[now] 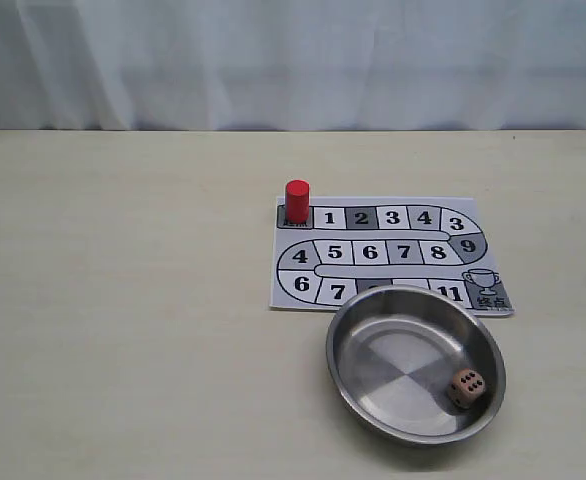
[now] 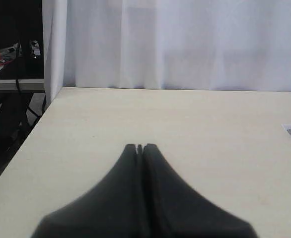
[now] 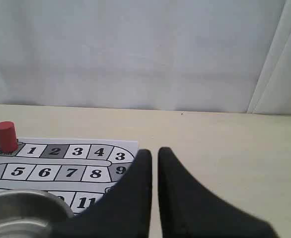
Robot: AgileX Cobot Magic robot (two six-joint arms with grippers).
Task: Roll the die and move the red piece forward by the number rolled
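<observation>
On the near right of the pale table [image 1: 123,300] sits a round steel bowl [image 1: 331,350], and the die [image 1: 466,387] lies inside it, against the right side of the bowl's floor. Dark pips show on its faces, but I cannot count them with any certainty. Just beyond the bowl lies the paper board [image 1: 373,250] with its numbered squares; the bowl's far rim overlaps the board's near edge. The red piece [image 1: 297,200] stands upright on the dark square at the board's far left corner, just left of square 1 and well apart from the die. My left pincer [image 2: 139,147] hangs over bare table far to the left, its fingers pressed together with only a hairline between them, gripping nothing. My right pincer [image 3: 154,151] hangs on the near side of the bowl and the board, narrow, with a thin slit between its fingers, and it too grips nothing. A white curtain [image 1: 273,60] closes off the far side.
</observation>
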